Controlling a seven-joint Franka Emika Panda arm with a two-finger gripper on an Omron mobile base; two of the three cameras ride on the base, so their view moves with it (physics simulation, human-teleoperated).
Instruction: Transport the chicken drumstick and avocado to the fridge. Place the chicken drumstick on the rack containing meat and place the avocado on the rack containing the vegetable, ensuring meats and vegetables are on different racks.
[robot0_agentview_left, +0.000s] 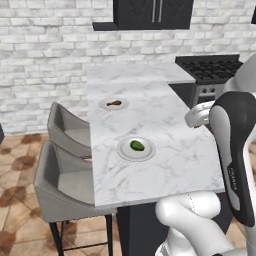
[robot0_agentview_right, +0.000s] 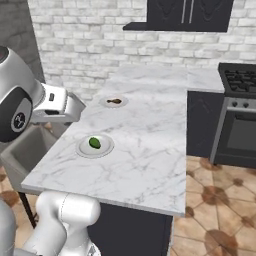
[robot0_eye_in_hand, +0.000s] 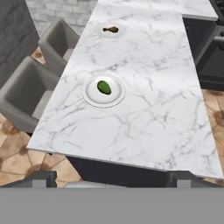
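1. Here, a long white marble tabletop (robot0_agentview_left: 150, 165) runs away from the robot toward a whitewashed brick wall (robot0_agentview_left: 40, 60).
2. The avocado (robot0_agentview_left: 137, 145) lies in the middle of a round white plate (robot0_agentview_left: 125, 152) on the near half of the tabletop, toward its left edge.
3. The chicken drumstick (robot0_agentview_left: 115, 103) lies on a second white plate (robot0_agentview_left: 104, 106) farther along the same edge, well apart from the first.
4. Two grey upholstered chairs (robot0_agentview_left: 60, 185) stand along the left side of the tabletop, their seats tucked partly beneath it.
5. A black stove (robot0_agentview_right: 240, 115) stands to the right, beside the far end of the tabletop, and dark cabinets (robot0_agentview_right: 190, 12) hang on the wall above.
6. The floor (robot0_agentview_right: 220, 210) is brown patterned tile.
7. The claw (robot0_eye_in_hand: 109, 177) hangs above the near edge of the tabletop, its fingertips (robot0_eye_in_hand: 41, 177) spread far apart with nothing between them.
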